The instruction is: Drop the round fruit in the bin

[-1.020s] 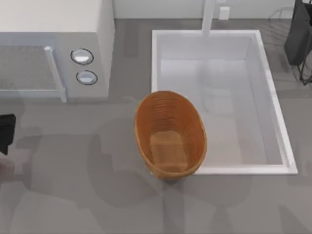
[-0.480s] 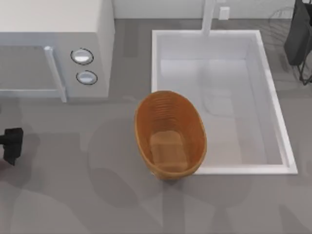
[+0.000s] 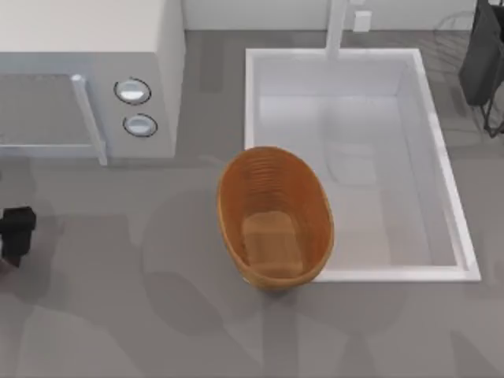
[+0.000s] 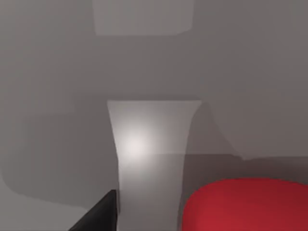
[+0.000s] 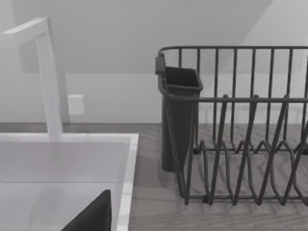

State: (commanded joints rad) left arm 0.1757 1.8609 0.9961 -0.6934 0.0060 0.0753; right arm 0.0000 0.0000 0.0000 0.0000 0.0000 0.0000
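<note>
The left gripper, at the table's far left edge, has edged slightly farther out since a half-second ago, away from the bin. I cannot tell its finger state. The round fruit sits close under it, so the pickup looks imminent; the right arm stays parked by the dish rack.

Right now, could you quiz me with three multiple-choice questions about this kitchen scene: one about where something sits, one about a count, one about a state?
1. Where is the basket?
A. inside the sink
B. on the counter by the sink's left edge
C. on top of the microwave

2. How many round knobs does the microwave have?
A. one
B. two
C. four

3. What is in the basket?
A. nothing
B. the red fruit
C. a plate

Answers: 1 B, it overlaps the sink's lower left rim. 2 B, two knobs show beside the door. 3 A, its bottom is bare; the red fruit is near the left gripper, at the table's left edge.
</note>
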